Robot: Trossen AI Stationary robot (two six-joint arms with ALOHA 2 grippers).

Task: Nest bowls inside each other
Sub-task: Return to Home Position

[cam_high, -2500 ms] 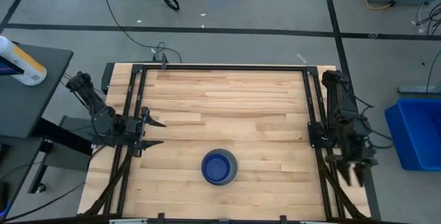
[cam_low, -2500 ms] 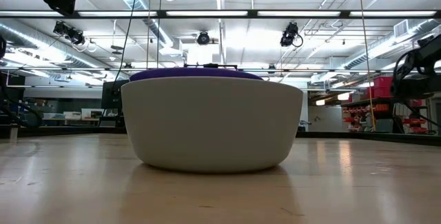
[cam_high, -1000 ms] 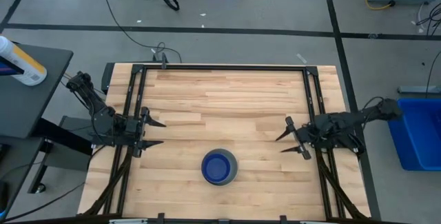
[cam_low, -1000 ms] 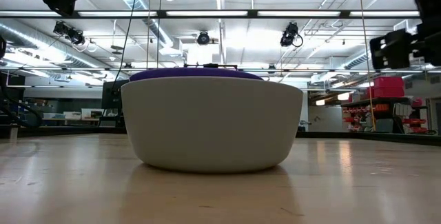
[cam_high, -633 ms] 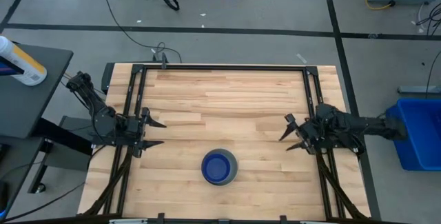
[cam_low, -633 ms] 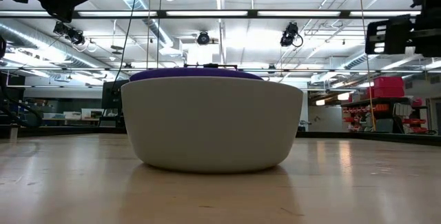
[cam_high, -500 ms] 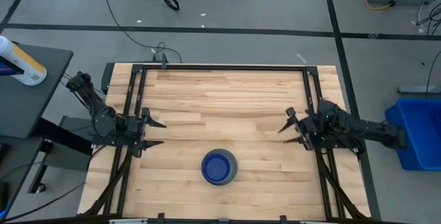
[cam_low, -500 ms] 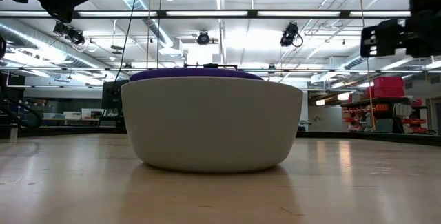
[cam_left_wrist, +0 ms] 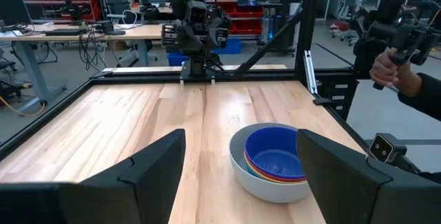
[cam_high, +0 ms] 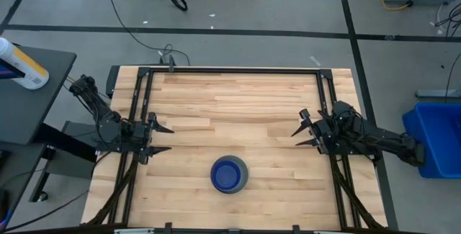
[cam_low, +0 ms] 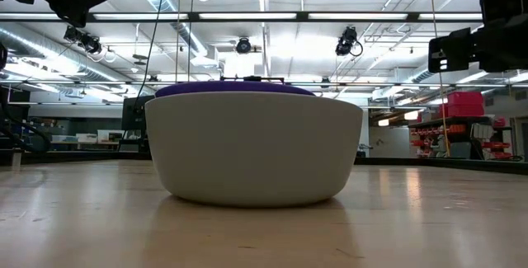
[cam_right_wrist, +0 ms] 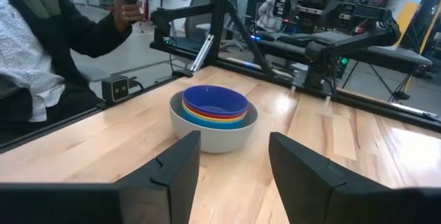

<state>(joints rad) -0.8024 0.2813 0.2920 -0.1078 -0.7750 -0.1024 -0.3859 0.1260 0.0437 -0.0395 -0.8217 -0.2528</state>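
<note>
Five bowls: nested in one stack. The pale grey bowl (cam_high: 245,169) is outermost and the dark blue bowl (cam_high: 228,173) is innermost. Red, yellow and light blue rims show between them in the wrist views.
Stack position: on the desk (cam_high: 238,97), midway between left and right, towards the near edge, well apart from both arms.
Left gripper (cam_high: 167,139): at the left desk edge, pointing inward. Fingers spread wide, holding nothing.
Right gripper (cam_high: 295,139): at the right desk edge, pointing inward and level with the left one. Fingers apart, holding nothing.
Step in hand: judged to be the return to rest. Nesting appears complete and no bowl stands loose.
Procedure, path: withdraw each arm outward along its own side of the desk. Do not sweep across the near centre, where the stack stands.
Procedure, height: keep the fingers above the rim of the pale grey bowl until well outside the frame rails.
Procedure, posture: the right arm lies stretched out past the right edge. Fold it to mirror the left arm.
Procedure, risk: a light plastic stack would likely slide or tip if brushed.
Bottle (cam_high: 18,65): white with a yellow and blue label, on a side table far left. The print is unreadable.
Other writing: none legible on bowls, arms or desk.
</note>
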